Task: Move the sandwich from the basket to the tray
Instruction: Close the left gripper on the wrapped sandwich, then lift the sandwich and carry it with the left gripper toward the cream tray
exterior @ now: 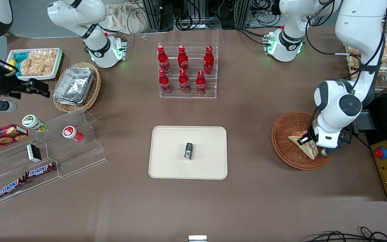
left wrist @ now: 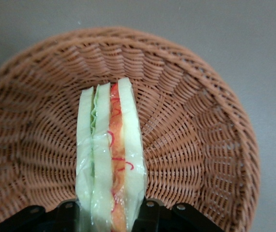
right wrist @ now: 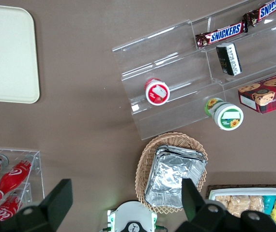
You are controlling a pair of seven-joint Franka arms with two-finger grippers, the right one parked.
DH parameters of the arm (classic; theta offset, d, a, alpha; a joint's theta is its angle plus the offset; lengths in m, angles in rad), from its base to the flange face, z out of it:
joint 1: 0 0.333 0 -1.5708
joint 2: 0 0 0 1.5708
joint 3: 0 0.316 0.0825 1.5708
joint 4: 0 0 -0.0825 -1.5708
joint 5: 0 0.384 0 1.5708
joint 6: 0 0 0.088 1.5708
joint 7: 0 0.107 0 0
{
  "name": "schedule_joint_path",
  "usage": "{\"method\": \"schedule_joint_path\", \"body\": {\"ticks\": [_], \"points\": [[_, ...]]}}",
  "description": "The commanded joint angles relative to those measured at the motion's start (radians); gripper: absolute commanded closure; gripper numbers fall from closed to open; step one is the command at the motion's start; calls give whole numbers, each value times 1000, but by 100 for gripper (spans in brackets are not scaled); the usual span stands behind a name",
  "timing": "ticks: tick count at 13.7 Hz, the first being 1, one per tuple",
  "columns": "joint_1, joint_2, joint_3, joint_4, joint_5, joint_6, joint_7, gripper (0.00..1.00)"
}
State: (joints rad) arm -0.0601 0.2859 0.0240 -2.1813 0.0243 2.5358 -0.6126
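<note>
On my wrist feed the gripper (left wrist: pixel 111 217) has its two fingers pinched against the flat faces of the sandwich (left wrist: pixel 110 159), one black pad on each side of the clear-wrapped wedge, whose green and red filling edge runs straight up the middle between the pale bread slices. From the front camera I see that same gripper (exterior: pixel 309 143) low over the basket (exterior: pixel 286 141), at the working arm's end of the table, with the arm's white wrist covering part of the basket's rim. The sandwich (exterior: pixel 303 143) sits inside the reddish-brown wicker, tilted, its broad end by the gripper and one narrow corner toward the rim closest to the front camera; I cannot tell whether it is resting on the weave or just clear of it. Well apart from the basket, toward the middle of the table, lies the cream tray (exterior: pixel 166 168), flat on the brown cloth, with a small dark box (exterior: pixel 188 150) standing near its centre. Farther from the front camera than the tray, a clear rack holds six red bottles (exterior: pixel 184 69). Toward the parked arm's end I see a paler wicker basket of foil trays (exterior: pixel 74 85).
</note>
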Motion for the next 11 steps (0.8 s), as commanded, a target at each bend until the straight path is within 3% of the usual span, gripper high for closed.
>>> {"method": "schedule_joint_path", "body": {"ticks": [1, 5, 8, 11], "points": [[-9, -163, -7, 43, 13, -255, -16, 100], [-76, -186, -117, 248, -3, -552, 19, 100], [-87, -105, -284, 342, -7, -560, -18, 100], [-109, 36, -387, 484, -4, -549, -150, 100]]}}
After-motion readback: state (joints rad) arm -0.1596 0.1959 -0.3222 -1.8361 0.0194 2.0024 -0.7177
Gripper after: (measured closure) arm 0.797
